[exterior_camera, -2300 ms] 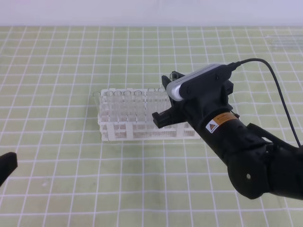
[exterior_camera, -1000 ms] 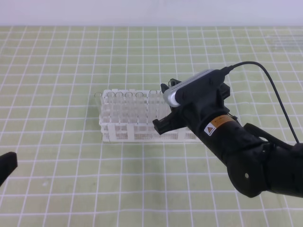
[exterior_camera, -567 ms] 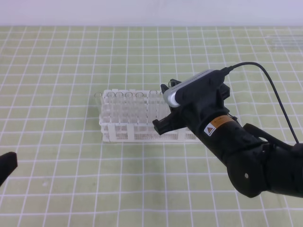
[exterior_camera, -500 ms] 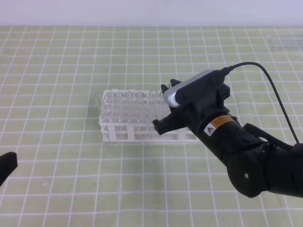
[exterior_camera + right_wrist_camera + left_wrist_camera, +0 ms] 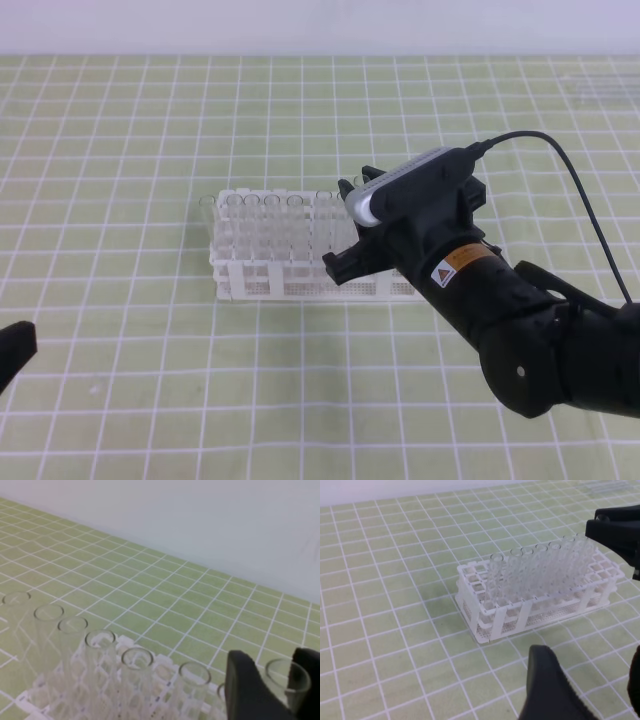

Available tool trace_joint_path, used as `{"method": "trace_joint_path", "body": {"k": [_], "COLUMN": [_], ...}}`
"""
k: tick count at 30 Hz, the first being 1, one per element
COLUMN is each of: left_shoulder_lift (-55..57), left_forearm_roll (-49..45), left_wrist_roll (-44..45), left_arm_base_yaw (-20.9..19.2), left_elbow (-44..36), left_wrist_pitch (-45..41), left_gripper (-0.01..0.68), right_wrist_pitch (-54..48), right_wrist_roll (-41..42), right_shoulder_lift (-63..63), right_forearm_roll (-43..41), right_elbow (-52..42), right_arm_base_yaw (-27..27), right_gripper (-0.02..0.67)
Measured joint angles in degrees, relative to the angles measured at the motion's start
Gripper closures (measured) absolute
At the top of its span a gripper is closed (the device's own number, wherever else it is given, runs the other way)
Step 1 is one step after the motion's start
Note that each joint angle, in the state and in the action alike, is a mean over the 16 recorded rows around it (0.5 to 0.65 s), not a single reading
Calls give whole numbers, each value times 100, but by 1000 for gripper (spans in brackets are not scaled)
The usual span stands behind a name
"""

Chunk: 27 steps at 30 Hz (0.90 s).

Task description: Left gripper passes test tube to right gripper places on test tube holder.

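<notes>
The white test tube holder (image 5: 262,272) stands mid-table with a row of clear tubes upright along its near side. My right gripper (image 5: 356,186) hangs over the holder's right end. In the right wrist view its black fingers (image 5: 248,690) sit on either side of the test tube (image 5: 287,680), shut on it just below the rim. The tube stands upright in line with the other tubes. My left gripper (image 5: 590,680) is open and holds nothing, off to the left of the holder (image 5: 485,625). Only a corner of it (image 5: 12,352) shows at the table's left edge.
Several other clear tubes (image 5: 100,645) stand in the holder's front row (image 5: 530,575). The right arm's black body (image 5: 520,330) and its cable (image 5: 590,200) fill the right side. A green gridded mat (image 5: 150,120) covers the table, with a white wall behind.
Since the earliest frame the right gripper has come down and slightly left over the holder's right end. Over the last second it has hardly moved. The left gripper has stayed put.
</notes>
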<state>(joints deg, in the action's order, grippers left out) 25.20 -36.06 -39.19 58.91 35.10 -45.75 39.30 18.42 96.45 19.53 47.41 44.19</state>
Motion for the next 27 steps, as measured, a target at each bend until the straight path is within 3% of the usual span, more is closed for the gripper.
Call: {"method": "trace_joint_path", "body": {"k": [21, 27], "left_shoulder_lift": [-11, -14], "left_forearm_roll": [14, 16], "left_wrist_roll": [4, 4], "left_arm_base_yaw": [0, -1], "left_elbow": [-2, -3], "left_wrist_pitch": [-13, -15], "left_gripper": [641, 641], "right_wrist_pitch": [-57, -374], "right_wrist_roll": [12, 266], "right_shoulder_lift": [-351, -807], "right_forearm_roll": [16, 346], "right_elbow": [0, 0], "right_arm_base_yaw": [-1, -5], "right_gripper": [630, 635]}}
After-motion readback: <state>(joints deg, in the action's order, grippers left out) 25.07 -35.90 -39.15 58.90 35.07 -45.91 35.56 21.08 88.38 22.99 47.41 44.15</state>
